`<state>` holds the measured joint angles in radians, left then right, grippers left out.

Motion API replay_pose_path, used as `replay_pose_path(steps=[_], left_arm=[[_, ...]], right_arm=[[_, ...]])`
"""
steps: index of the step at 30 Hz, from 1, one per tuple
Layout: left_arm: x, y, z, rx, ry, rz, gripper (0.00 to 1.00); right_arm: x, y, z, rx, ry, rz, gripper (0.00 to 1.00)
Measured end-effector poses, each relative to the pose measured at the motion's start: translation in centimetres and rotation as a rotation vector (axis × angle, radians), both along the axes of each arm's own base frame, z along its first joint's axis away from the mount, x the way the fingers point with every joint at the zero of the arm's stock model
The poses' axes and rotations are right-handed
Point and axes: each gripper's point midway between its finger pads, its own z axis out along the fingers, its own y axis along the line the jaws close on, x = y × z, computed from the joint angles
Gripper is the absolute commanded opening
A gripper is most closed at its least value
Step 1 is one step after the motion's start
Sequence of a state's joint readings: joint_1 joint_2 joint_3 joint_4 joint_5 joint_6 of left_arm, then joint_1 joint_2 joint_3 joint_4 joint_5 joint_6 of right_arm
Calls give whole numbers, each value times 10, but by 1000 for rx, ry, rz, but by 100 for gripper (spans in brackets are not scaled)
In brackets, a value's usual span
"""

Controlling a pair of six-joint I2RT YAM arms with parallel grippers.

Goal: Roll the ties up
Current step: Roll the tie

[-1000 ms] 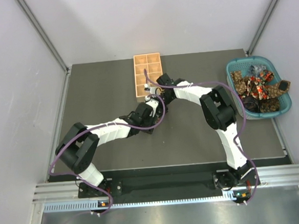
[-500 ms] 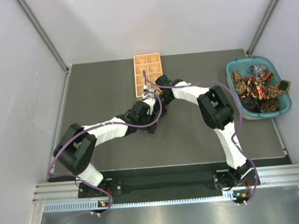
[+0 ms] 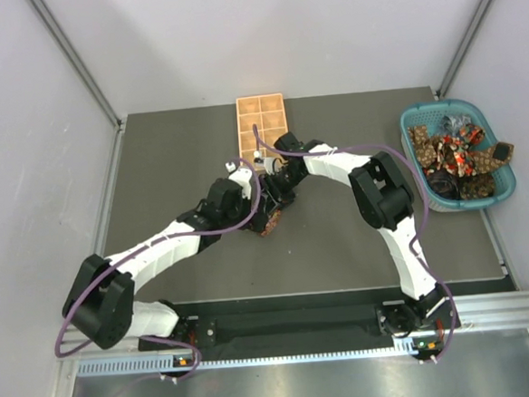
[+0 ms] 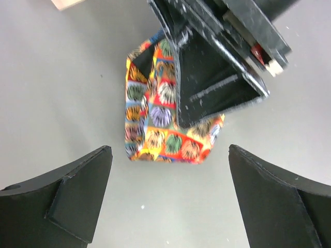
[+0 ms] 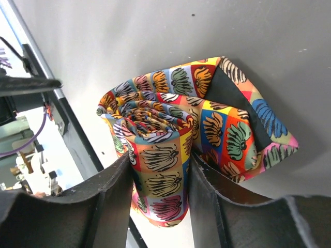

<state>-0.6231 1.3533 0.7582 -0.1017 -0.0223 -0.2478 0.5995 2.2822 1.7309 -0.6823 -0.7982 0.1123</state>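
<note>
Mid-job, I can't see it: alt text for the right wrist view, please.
The right claw pinches a rolled, bright flower-print tie between its fingers. Its loose end, dark lining showing, lies to the right on the grey table.

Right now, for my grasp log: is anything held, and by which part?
The right gripper holds the tie, fingers on both sides of its rolled coil; the left gripper is open.

A dark grey table [image 3: 180, 159] stands enclosed by plain pale walls [image 3: 24, 133] on 3 sides, with 2 slanted metal struts [image 3: 74, 59] at the back corners. A ribbed aluminium rail [image 3: 499, 309] runs along its near edge, with a brushed metal panel [image 3: 296, 387] below.
</note>
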Motion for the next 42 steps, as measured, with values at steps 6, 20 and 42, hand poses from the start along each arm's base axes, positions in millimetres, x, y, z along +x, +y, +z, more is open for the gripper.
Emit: replay_pose_path(steps=[6,20,42], left_arm=[[-12,6,-15,7,62,24,84],[-35,20,-38,-42,133,116,47],[-29,11,-68,-28,204,136,37]], right_arm=[[-2,1,-1,-37,-19,-8,45],[-5,4,-1,-70,-45,-11,53],[-20,17,-2,-94,-61,23,57]])
